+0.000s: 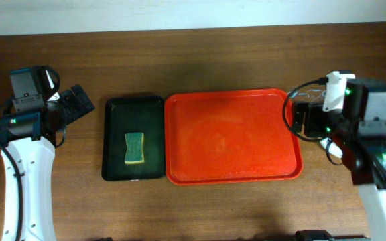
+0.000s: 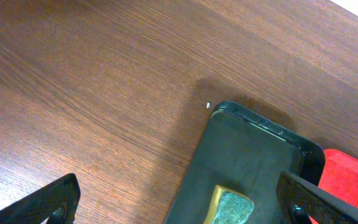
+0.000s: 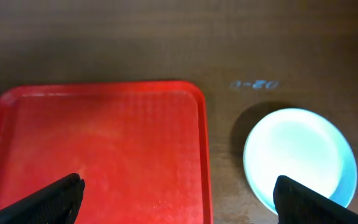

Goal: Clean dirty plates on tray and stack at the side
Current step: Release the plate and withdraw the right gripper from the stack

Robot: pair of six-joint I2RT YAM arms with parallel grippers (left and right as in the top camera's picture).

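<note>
**Item 1, left gripper** [image 2: 176,190]. Fingers spread wide, nothing between them. It hangs over the left end of the table [image 1: 200,67], just left of the far left corner of the black tray [image 1: 116,134].

**Item 2, right gripper** [image 3: 179,200]. Fingers spread wide, holding nothing. It sits over the right edge of the tray [image 1: 233,175].

**Item 3, tray.** Red, flat and bare, with no plate on it in any view.

**Item 4, dirty plates** [image 3: 300,155]. My right wrist view shows one pale round outline on the table, just right of the tray and apart from its rim. I cannot tell whether this is one plate or a stack. No yellow smear shows on the upper face. From overhead my right arm covers it.

**Item 5, sponge** [image 1: 135,148]. Green and yellow, lying in the black tray.

**Handling note.** I judge the cleaning and stacking all but done, so what is left is to check and clear off.
- Keep the right fingers spread.
- Rise straight up before moving sideways, so neither finger clips the plate rim.
- Look down on the pile once more to see that the rims sit even.
- Leave the sponge where it lies.
</note>
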